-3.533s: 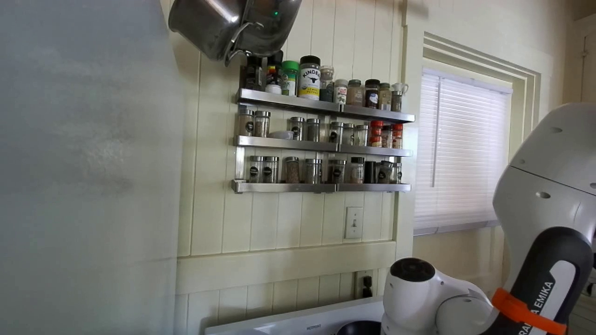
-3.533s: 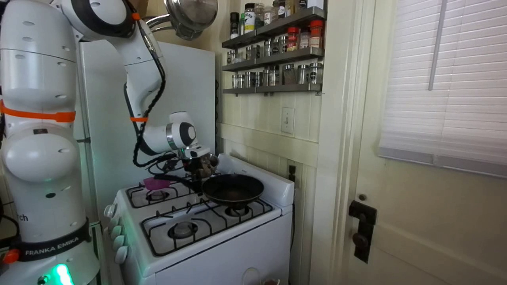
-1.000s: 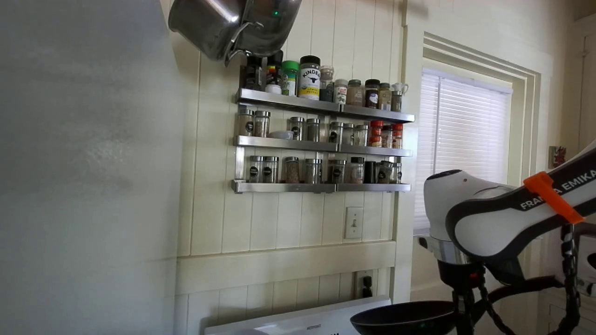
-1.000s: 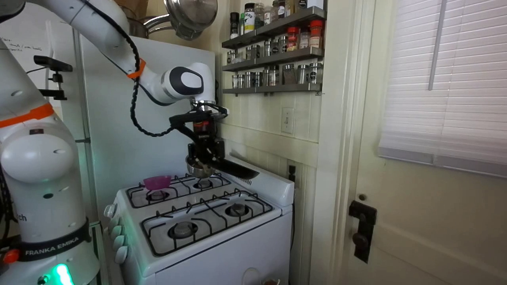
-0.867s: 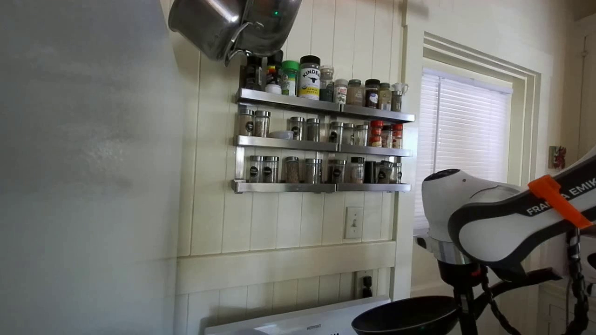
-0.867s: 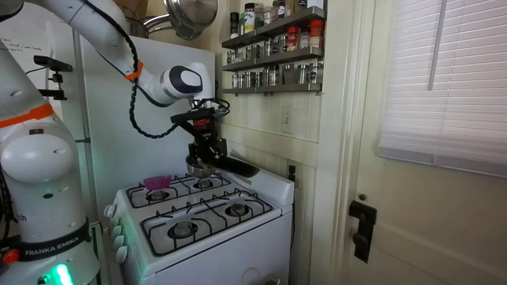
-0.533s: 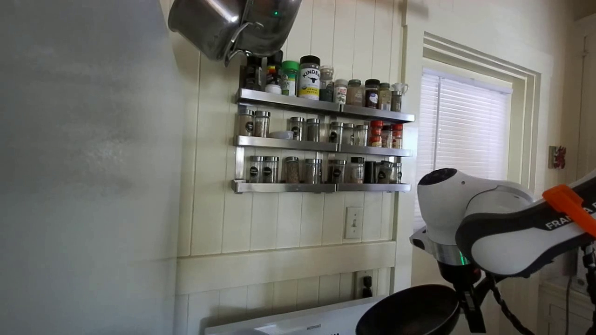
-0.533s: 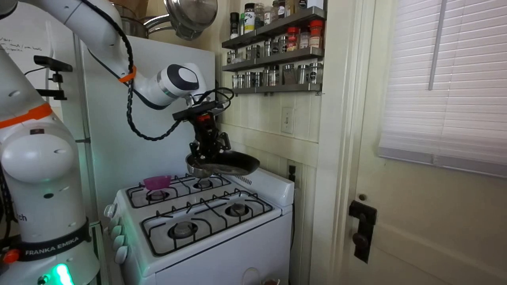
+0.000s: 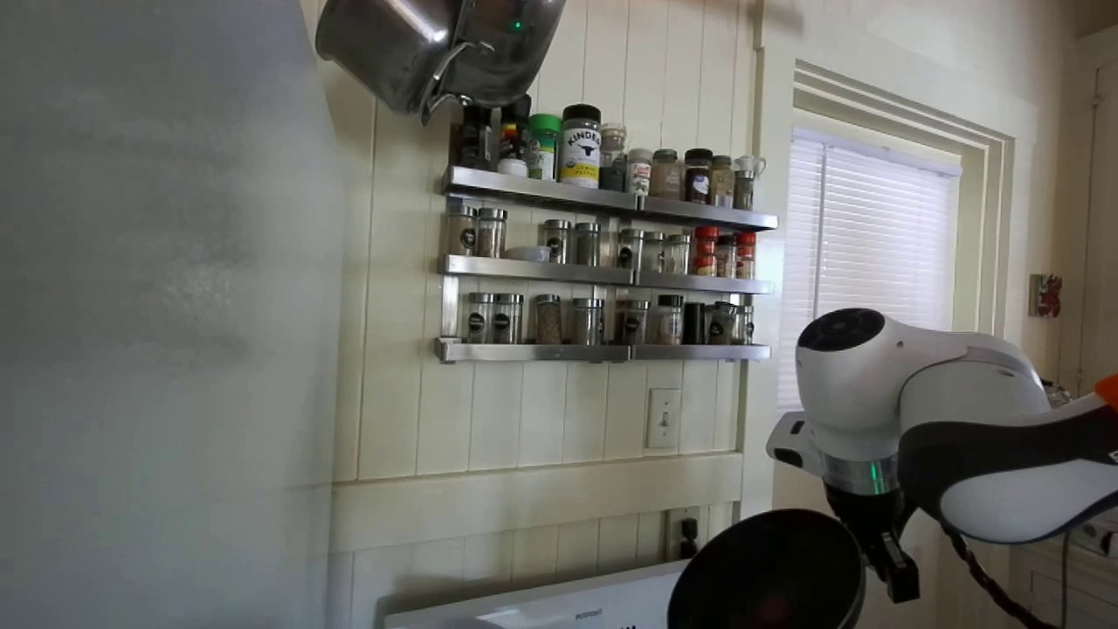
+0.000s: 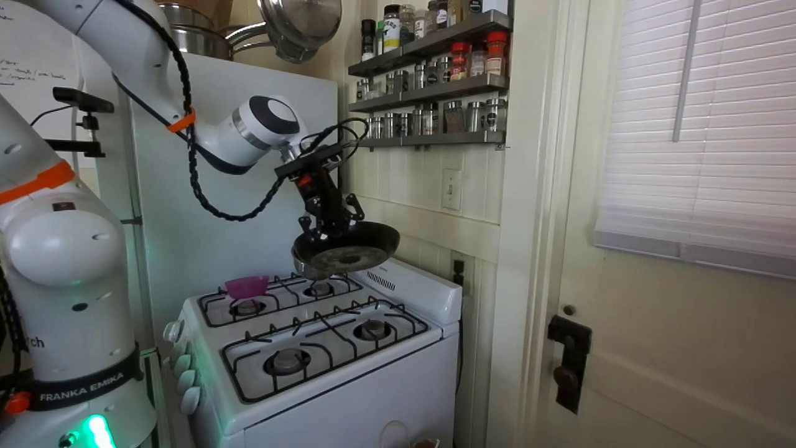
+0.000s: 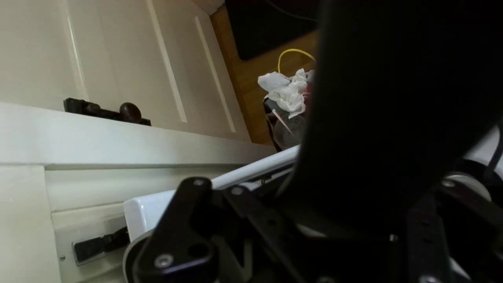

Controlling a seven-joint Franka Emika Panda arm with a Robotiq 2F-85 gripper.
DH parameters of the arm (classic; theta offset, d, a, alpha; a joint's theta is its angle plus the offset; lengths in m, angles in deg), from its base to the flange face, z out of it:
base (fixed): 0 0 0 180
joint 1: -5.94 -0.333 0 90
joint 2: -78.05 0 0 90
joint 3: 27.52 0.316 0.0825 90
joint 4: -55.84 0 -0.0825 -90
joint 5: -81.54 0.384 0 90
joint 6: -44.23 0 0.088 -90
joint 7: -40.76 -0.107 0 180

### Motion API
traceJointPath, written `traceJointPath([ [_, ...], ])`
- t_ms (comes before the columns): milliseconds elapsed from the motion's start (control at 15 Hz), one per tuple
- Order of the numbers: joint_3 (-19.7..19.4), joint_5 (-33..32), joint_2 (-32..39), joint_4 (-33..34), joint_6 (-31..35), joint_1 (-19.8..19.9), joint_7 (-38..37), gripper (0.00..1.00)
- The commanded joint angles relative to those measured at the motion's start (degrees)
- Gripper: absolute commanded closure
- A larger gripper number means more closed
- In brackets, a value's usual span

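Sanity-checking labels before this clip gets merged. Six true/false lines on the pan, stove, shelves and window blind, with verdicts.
1. The gripper holds the black pan. True.
2. The black pan lies flat on a burner grate. False: it hangs tilted, clear of the stove.
3. The red-lidded jars stand on the top shelf. False: they stand on the middle shelf.
4. A pink bowl sits on the stove. True.
5. The window blind is raised. False: it is down.
6. A light switch sits below the bottom shelf. True.
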State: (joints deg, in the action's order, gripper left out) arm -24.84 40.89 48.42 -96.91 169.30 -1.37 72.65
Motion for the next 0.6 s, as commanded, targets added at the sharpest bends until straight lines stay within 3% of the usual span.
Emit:
traceJointPath([
  [0, -0.97, 0.89, -0.33, 0.10, -0.23, -1.10, 1.06, 0.89],
  [267, -1.53, 1.93, -0.60, 0.08, -0.14, -1.57, 2.21, 0.89],
  [333, -1.55, 1.95, -0.60, 0.08, -0.14, -1.57, 2.23, 0.97],
  [533, -4.50, -2.82, -3.73, -0.70, 5.50, -1.61, 12.10, 0.97],
])
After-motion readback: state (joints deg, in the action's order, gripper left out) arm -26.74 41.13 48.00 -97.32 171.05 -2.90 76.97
